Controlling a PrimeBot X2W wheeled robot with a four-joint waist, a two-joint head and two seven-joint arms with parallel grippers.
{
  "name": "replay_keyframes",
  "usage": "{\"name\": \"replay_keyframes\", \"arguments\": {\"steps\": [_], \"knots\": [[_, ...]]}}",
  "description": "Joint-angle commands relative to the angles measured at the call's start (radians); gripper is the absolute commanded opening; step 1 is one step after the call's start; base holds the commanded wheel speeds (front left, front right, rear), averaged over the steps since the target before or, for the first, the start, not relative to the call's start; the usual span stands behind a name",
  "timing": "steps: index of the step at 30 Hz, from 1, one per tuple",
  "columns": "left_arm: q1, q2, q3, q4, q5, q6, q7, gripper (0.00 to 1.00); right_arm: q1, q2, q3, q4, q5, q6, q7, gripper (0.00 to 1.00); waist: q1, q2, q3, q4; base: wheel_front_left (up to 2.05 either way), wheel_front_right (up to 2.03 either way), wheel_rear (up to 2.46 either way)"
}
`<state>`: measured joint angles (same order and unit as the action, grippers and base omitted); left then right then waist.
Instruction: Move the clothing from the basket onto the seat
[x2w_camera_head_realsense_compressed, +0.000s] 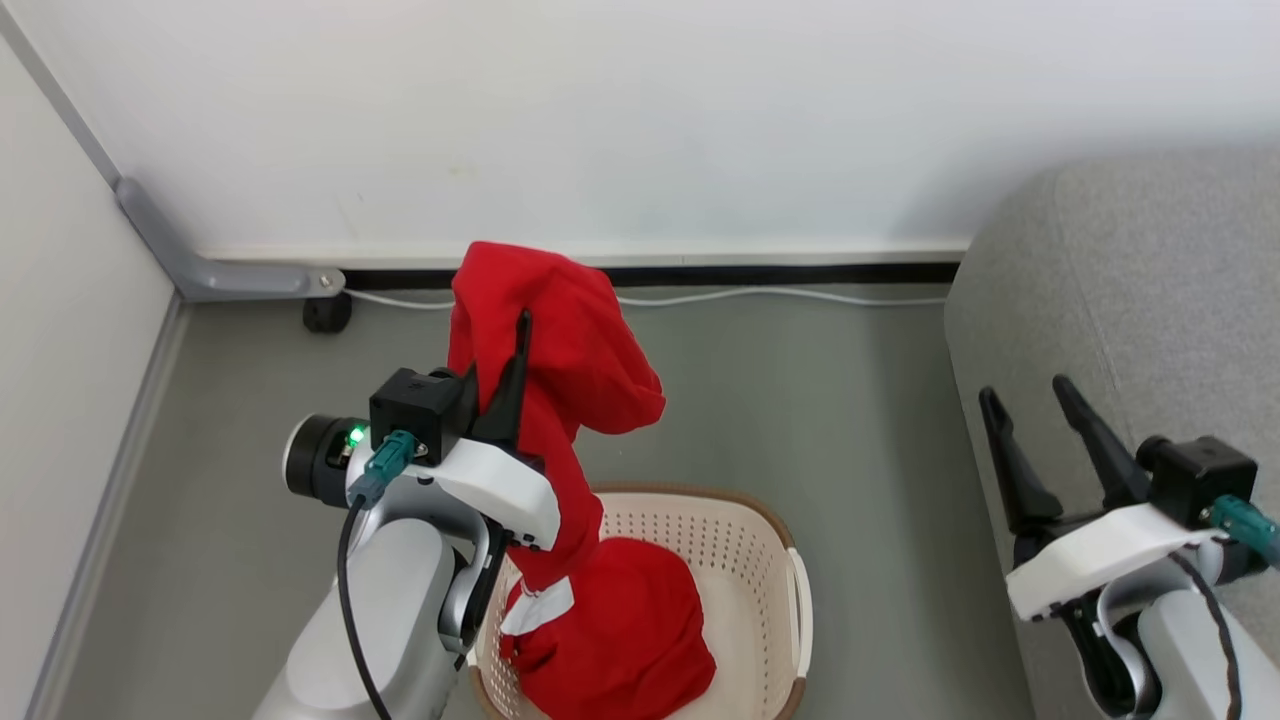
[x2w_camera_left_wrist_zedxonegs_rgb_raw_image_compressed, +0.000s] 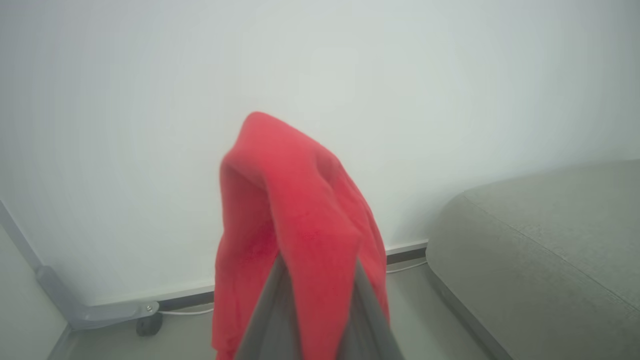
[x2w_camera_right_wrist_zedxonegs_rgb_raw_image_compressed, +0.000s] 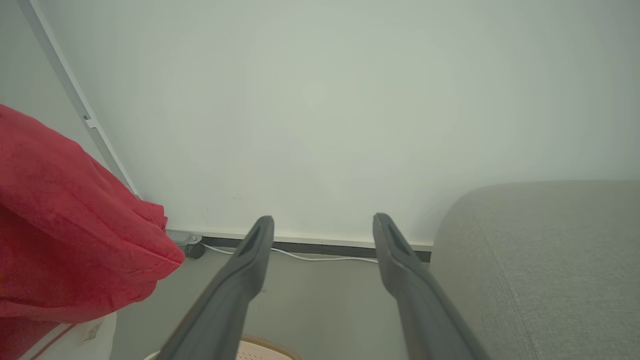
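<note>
Lift step: left gripper (x2w_camera_head_realsense_compressed: 515, 342) clamped on soft bright red garment (x2w_camera_head_realsense_compressed: 575, 350), tail in cream perforated plastic basket (x2w_camera_head_realsense_compressed: 770, 560) (near centre). Empty right gripper (x2w_camera_head_realsense_compressed: 1025, 392) wide open. Next, likely: close right on the garment too.

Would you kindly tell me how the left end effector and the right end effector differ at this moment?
The left end effector is shut on the soft red fabric garment, while the right end effector is open and empty. The left one hangs above the cream perforated plastic basket, with red fabric reaching down into it; the right one shows at the edge of the grey upholstered sofa. Both have two long dark fingers.
</note>
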<state>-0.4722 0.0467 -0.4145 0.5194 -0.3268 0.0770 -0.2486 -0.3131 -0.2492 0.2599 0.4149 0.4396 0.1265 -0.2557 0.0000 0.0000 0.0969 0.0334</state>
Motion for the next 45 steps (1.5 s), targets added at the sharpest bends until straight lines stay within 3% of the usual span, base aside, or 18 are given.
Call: {"name": "replay_keyframes", "arguments": {"steps": [1, 11, 21, 25, 31, 37, 45], "knots": [[-0.013, 0.021, 0.046, -0.051, 0.026, -0.017, -0.013, 0.0, 0.015, 0.002, 0.01, -0.008, -0.012, 0.004, -0.006, 1.0, 0.0, 0.0, -0.048, 0.016, 0.0, 0.0, 0.0], [-0.093, 0.038, 0.075, -0.195, 0.077, -0.06, -0.013, 0.0, 0.058, 0.041, 0.001, 0.024, -0.033, 0.004, -0.006, 1.0, 0.0, 0.0, -0.091, 0.019, 0.0, 0.0, 0.0], [-0.137, 0.039, 0.051, -0.267, 0.09, -0.056, 0.011, 0.0, 0.057, 0.052, 0.013, 0.019, -0.031, 0.004, -0.006, 1.0, 0.0, 0.0, -0.087, 0.012, 0.0, 0.0, 0.0], [-0.137, 0.034, 0.037, -0.276, 0.09, -0.048, 0.012, 0.0, 0.037, 0.046, 0.089, -0.028, -0.004, 0.004, -0.006, 1.0, 0.0, 0.0, -0.076, 0.009, 0.0, 0.0, 0.0], [-0.142, 0.018, -0.002, -0.259, 0.08, -0.043, 0.004, 0.0, -0.022, 0.024, 0.319, -0.154, 0.06, 0.004, -0.006, 1.0, 0.0, 0.0, -0.061, 0.012, 0.0, 0.0, 0.0], [-0.159, 0.007, -0.056, -0.227, 0.056, -0.029, -0.007, 0.0, -0.098, 0.013, 0.477, -0.289, 0.118, 0.004, -0.006, 1.0, 0.0, 0.0, -0.049, 0.027, 0.0, 0.0, 0.0], [-0.19, 0.004, -0.16, -0.229, -0.01, -0.004, -0.012, 0.0, -0.152, 0.028, 0.549, -0.221, 0.084, 0.004, -0.006, 1.0, 0.0, 0.0, -0.042, 0.056, 0.0, 0.0, 0.0]]}}
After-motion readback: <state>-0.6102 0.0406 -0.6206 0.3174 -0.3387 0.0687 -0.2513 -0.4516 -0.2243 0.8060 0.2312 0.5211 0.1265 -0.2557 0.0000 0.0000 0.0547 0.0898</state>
